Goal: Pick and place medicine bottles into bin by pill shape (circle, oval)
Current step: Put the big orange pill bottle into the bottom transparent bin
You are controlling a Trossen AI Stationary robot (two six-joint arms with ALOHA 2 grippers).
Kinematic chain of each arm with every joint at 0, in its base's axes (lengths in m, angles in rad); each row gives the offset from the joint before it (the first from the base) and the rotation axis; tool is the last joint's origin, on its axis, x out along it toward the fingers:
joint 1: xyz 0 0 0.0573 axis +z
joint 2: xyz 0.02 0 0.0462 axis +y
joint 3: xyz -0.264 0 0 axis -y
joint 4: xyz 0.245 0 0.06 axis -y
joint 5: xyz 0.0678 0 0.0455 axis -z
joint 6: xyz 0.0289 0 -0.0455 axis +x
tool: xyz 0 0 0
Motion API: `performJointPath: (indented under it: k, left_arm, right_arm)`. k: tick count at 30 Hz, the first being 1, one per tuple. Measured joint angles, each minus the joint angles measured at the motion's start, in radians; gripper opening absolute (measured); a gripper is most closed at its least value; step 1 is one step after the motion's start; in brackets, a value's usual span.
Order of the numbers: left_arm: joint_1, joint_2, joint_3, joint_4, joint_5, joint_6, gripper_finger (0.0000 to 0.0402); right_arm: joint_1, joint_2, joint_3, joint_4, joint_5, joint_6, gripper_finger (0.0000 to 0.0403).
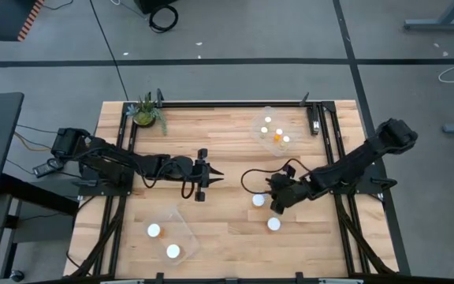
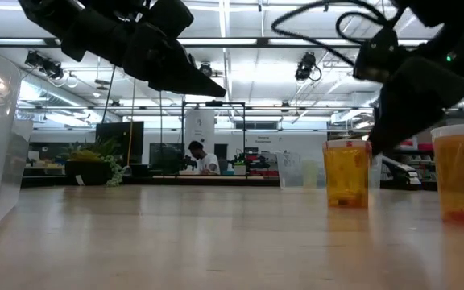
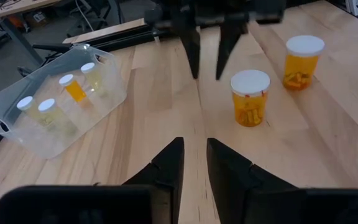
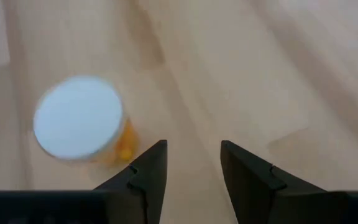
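Observation:
Two orange medicine bottles with white caps stand upright on the table: one [image 1: 258,200] [image 3: 250,96] [image 2: 346,173] and one nearer the front edge [image 1: 274,224] [image 3: 303,59] [image 2: 461,181]. My right gripper [image 1: 277,207] [image 4: 193,155] is open, pointing down, above the table just behind them. One white-capped bottle [image 4: 76,118] stands just beside its fingers, untouched. My left gripper [image 1: 213,178] [image 3: 194,152] hovers at mid-table, its fingers a narrow gap apart and empty. A clear bin [image 1: 260,118] at the far right holds several bottles. A clear bin [image 1: 184,221] at the near left holds two.
A small potted plant [image 1: 146,112] stands at the far left corner. A black cable [image 1: 251,177] loops over the table by the right arm. Bare wood lies between the two grippers and along the front edge. A person [image 2: 204,159] shows far off in the room.

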Motion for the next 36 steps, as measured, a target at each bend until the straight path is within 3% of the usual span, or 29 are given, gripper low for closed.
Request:
performJointPath:
  k: [8, 18, 27, 36]
  left_arm:
    - [0.000, 0.000, 0.000, -0.020, 0.000, -0.001, 0.0074]
    - [0.000, 0.000, 0.000, -0.035, 0.000, -0.006, 0.0079]
    - [0.000, 0.000, 0.000, -0.045, 0.000, -0.010, 0.0072]
    - [0.000, 0.000, 0.000, -0.049, 0.000, -0.010, 0.0078]
  right_arm:
    - [0.114, -0.064, -0.026, -0.058, 0.170, -0.033, 0.0156]
    - [0.336, 0.040, -0.129, 0.025, 0.484, 0.190, 0.0156]
    - [0.339, 0.245, -0.129, 0.206, 0.520, 0.260, 0.0156]
    - [0.334, 0.352, -0.105, 0.339, 0.544, 0.258, 0.0156]
